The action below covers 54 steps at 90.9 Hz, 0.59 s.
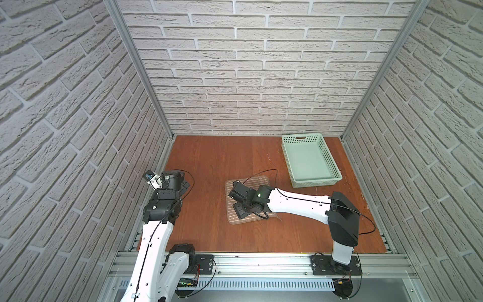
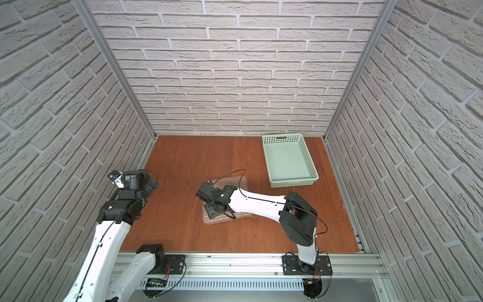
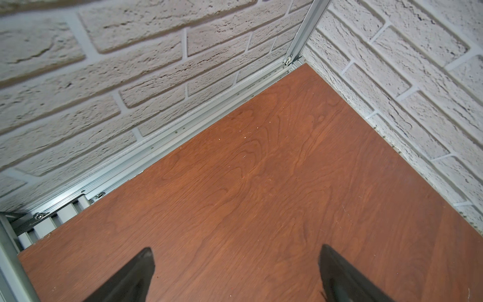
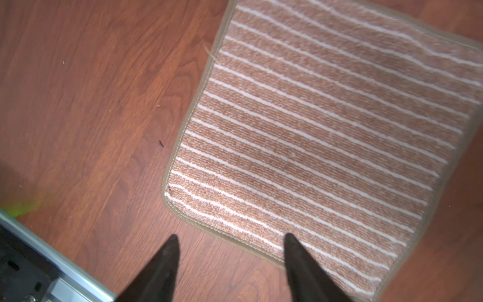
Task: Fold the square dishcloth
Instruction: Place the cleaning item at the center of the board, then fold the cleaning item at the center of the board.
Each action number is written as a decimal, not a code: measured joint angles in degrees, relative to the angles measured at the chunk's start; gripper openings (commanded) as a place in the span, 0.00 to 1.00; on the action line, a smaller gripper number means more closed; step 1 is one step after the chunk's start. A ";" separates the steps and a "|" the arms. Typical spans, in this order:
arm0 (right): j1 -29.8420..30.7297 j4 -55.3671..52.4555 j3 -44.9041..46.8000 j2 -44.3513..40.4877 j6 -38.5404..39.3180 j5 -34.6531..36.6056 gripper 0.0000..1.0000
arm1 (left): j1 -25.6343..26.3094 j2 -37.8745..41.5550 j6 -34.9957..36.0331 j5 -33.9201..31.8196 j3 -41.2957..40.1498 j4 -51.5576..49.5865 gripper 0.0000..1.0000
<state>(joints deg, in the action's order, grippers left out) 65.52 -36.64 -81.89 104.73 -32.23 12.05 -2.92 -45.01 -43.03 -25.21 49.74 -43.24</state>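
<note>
The square dishcloth (image 1: 254, 181) (image 2: 236, 181) (image 4: 313, 130), tan-brown with thin pale stripes and a beige hem, lies flat on the wooden table near the middle in both top views. My right gripper (image 1: 239, 206) (image 2: 210, 209) (image 4: 230, 236) hovers over it, open and holding nothing. In the right wrist view one fingertip is over the cloth's hemmed edge near a corner and the other is over bare wood. The arm hides much of the cloth from above. My left gripper (image 1: 184, 186) (image 2: 151, 185) (image 3: 236, 248) stands wide open above bare table at the left wall, far from the cloth.
A pale green perforated basket (image 1: 313, 183) (image 2: 292, 183) stands at the back right of the table. Brick-patterned walls close in three sides. An aluminium rail (image 1: 261, 264) runs along the front edge, and a black cable loops over the right arm.
</note>
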 measured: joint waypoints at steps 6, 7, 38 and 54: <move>-0.07 0.42 1.03 -3.56 -0.15 2.60 0.99 | 0.00 0.46 -0.57 0.02 0.00 -0.07 0.98; -0.09 0.42 1.11 -4.15 -0.17 3.19 0.99 | 0.00 0.52 -0.74 0.00 0.00 -0.09 0.98; -0.70 -3.19 -1.11 -10.93 -2.19 25.40 0.99 | -0.09 1.40 -1.27 6.47 -1.70 1.90 0.98; -4.48 -4.22 -1.11 -10.32 -2.51 26.45 0.99 | 1.57 -1.97 -0.48 11.63 -3.21 5.14 0.98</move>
<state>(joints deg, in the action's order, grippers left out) 61.04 -40.86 -83.00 94.41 -34.74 38.50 -1.34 -46.98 -43.51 -13.58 46.52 -38.11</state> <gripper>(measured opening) 0.989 0.982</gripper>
